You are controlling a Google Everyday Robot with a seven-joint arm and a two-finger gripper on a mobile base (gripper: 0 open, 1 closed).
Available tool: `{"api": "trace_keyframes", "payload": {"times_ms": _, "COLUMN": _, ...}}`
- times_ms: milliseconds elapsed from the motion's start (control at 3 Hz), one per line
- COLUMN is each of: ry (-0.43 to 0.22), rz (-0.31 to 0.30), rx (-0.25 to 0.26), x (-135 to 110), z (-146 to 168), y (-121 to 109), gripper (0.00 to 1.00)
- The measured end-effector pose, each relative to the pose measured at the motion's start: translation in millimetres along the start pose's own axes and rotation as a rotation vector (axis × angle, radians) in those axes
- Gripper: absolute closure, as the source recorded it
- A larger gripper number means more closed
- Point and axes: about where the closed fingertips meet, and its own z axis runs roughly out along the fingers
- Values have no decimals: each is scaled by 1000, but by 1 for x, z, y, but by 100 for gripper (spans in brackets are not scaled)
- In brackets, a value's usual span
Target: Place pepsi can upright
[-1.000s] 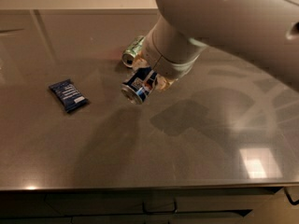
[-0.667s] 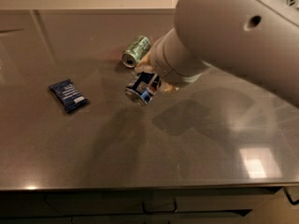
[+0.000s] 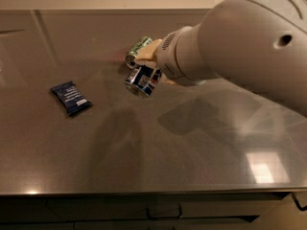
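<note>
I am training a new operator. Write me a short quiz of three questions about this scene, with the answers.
1. True or false: the pepsi can stands upright on the table.
2. Which lies furthest to the left in the view? A) green can B) dark-blue packet C) pepsi can
3. Fill in: the claw, just in front of the green can, holds the ____.
Key: 1 false, it is tilted in the claw; 2 B; 3 pepsi can.

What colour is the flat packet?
Packet is dark blue, camera view; gripper holds pepsi can beside green can.
</note>
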Motion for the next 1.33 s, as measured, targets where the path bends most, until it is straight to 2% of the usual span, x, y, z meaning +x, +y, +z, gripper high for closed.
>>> {"api": "trace_keyframes", "payload": {"times_ms": 333, "ry": 0, "rz": -1, "rx": 0, "x": 0, "z": 0, "y": 0, "gripper": 100}}
{"api": "trace_keyframes", "payload": {"times_ms": 667, "ry": 13, "rz": -41, "rx": 36, "x": 7, "z": -3, "y": -4, "gripper": 100}}
{"api": "trace_keyframes", "payload": {"times_ms": 1000, "ry": 28, "rz": -86, "rx": 111, "x": 21, "z": -7, "y": -11, "gripper": 100}}
{"api": "trace_keyframes", "payload": {"times_ms": 1333, "ry": 17, "rz": -169, "rx": 170, "x": 31, "z": -9, "y": -22, "gripper": 100}}
